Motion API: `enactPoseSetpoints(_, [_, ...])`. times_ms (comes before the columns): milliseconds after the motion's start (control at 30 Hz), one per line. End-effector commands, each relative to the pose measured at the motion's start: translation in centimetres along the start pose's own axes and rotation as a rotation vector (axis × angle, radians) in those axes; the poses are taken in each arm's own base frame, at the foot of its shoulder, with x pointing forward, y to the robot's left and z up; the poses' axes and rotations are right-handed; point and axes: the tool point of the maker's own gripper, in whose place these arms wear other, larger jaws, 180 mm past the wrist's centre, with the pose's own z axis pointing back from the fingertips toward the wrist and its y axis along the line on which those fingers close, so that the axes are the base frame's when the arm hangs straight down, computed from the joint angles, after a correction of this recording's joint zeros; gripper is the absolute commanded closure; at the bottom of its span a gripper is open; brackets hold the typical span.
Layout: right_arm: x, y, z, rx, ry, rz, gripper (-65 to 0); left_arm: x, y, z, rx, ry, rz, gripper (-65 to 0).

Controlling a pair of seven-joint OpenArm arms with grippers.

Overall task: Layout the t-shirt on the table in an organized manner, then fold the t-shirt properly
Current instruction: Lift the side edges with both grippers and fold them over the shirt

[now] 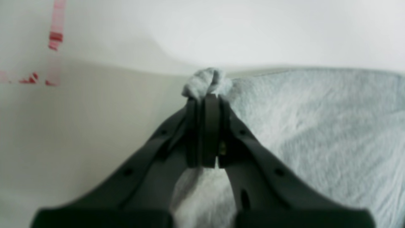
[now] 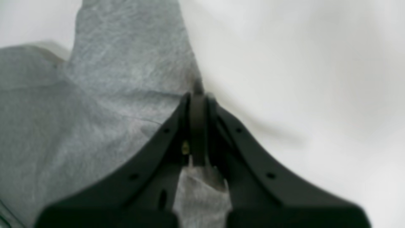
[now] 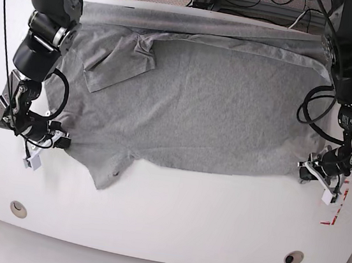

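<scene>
The t-shirt (image 3: pixel 199 102) lies spread across the upper middle of the white counter (image 3: pixel 172 214), so the layout step looks nearly done. The left claw (image 1: pixel 207 95) at lower right and the right claw (image 2: pixel 197 93) at lower left each pinch a fabric edge. Next, probably tension outward to flatten the wrinkles, then release.

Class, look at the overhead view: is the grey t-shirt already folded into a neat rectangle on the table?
No: the t-shirt lies spread open across the table, one sleeve crumpled on top, far hem bunched, near edge uneven.
</scene>
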Motion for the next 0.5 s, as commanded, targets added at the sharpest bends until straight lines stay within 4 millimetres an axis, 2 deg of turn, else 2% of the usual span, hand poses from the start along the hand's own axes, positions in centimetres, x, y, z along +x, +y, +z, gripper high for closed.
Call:
enactPoseSetpoints(0, [3.4, 0.2, 2.1, -0.003, -0.093, 0.041, -0.2, 2.8, 0.6, 2.0, 0.007, -0.070, -0.033, 0.0])
enactPoseSetpoints(167, [3.0, 0.6, 3.4, -0.014, -0.093, 0.081, -0.2, 2.6, 0.1, 3.3, -0.014, -0.090, -0.037, 0.0])
enactPoseSetpoints(467, [2.4, 1.2, 5.8, -0.063, -0.072, 0.176, -0.2, 1.3, 2.4, 6.2, 0.032, -0.076, -0.006, 0.0])
